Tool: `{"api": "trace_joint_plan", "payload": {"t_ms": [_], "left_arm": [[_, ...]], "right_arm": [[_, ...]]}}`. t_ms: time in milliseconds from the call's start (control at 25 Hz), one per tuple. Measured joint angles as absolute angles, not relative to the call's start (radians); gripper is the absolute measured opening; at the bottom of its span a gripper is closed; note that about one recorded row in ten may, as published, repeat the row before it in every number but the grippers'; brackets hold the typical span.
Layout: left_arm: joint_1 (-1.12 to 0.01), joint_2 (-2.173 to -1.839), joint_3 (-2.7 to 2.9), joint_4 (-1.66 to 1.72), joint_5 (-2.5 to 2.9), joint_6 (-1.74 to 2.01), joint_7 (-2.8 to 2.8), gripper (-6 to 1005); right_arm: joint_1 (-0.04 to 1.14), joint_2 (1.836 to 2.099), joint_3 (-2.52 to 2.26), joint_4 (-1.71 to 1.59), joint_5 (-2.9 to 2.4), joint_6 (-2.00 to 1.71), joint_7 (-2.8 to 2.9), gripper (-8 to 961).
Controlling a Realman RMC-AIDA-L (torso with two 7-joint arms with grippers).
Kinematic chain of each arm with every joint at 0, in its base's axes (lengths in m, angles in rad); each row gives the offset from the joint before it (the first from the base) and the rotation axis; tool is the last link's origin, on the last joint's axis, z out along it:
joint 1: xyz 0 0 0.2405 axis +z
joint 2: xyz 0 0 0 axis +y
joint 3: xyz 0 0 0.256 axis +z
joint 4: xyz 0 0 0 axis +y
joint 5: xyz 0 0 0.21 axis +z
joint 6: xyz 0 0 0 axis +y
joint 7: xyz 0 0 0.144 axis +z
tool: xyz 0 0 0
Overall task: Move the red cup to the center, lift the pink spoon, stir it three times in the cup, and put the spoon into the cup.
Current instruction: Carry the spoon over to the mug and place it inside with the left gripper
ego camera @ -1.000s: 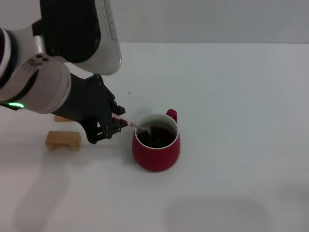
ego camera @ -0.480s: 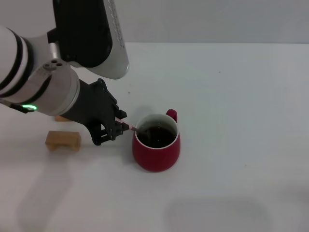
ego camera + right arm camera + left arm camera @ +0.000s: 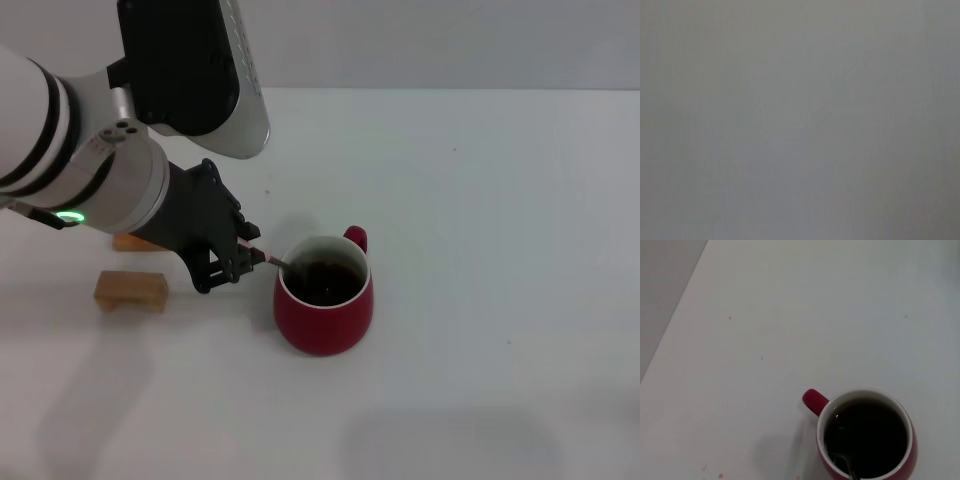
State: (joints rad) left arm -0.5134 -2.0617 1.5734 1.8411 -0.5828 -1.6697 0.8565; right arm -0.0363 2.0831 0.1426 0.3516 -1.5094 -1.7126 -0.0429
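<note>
On your white table the red cup sits near centre. At its nine o'clock your left gripper pinches the pink spoon by the handle, slanted so its bowl reaches the coffee for stirring. The right gripper is unseen.

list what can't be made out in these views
- Pink spoon, head view: most of its handle is hidden inside the left gripper; its bowl is sunk in the dark liquid of the red cup.
- Farther wooden block, head view: mostly covered by the left arm.
- Right gripper: not in view; the right wrist view shows only blank grey.
</note>
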Motion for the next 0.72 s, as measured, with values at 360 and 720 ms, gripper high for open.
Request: {"api": "trace_joint_plan", "payload": {"t_ms": [360,720], "left_arm": [[-0.52,-2.062,1.587,1.806,-0.583,-1.649,0.863,174],[-0.539,-2.062,1.599,1.76,-0.589,-1.612,0.871,173]], "right_arm": [[-0.039,2.083,0.138,0.352,-1.509,-1.716,-0.043,0],[-0.042,2.083,0.133,0.353,-1.508,-1.717,-0.043,-1]]}}
